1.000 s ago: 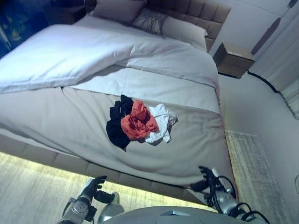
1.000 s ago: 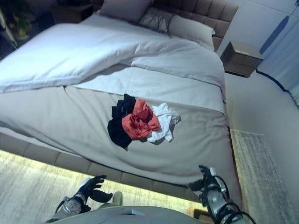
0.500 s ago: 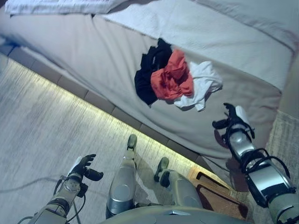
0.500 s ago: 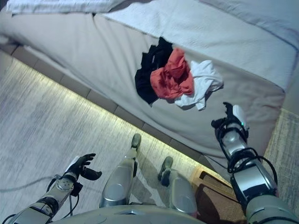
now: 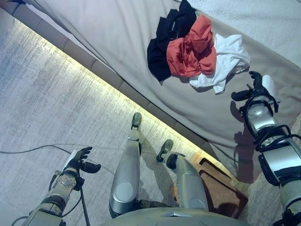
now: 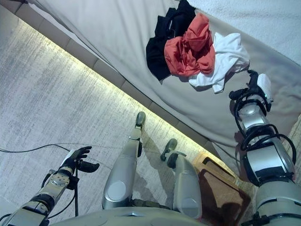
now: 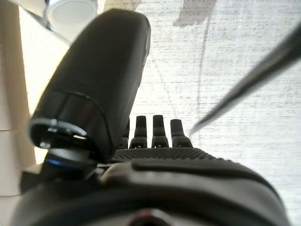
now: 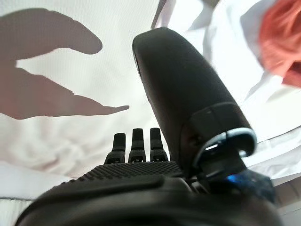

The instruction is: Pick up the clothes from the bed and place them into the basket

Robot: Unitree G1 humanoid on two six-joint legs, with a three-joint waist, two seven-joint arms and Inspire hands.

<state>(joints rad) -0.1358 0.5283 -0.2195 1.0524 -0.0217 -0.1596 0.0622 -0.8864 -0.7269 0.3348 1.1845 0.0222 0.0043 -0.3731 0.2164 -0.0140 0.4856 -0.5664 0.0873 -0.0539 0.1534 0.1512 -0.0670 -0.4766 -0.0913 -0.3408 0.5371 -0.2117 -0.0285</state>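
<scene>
A pile of clothes lies on the grey bed (image 5: 113,33): a black garment (image 5: 162,47), an orange-red one (image 5: 193,52) and a white one (image 5: 226,60). My right hand (image 5: 256,87) hovers over the bed cover just beside the white garment, open and empty. In the right wrist view its fingers (image 8: 134,141) point at bare cover, with the white garment (image 8: 221,33) and the orange-red garment (image 8: 282,44) to one side. A brown basket (image 5: 212,165) stands on the floor by the bed's edge, below my right arm. My left hand (image 5: 80,162) hangs open over the floor at the lower left.
A lit strip runs along the bed's base (image 5: 94,70). Pale wood-grain floor (image 5: 42,94) spreads to the left of the bed. A pale rug (image 6: 296,136) shows at the right edge.
The camera has tilted down, so the bed's head is out of view. My right hand has come up over the bed and closer to the white garment. The left hand stays low.
</scene>
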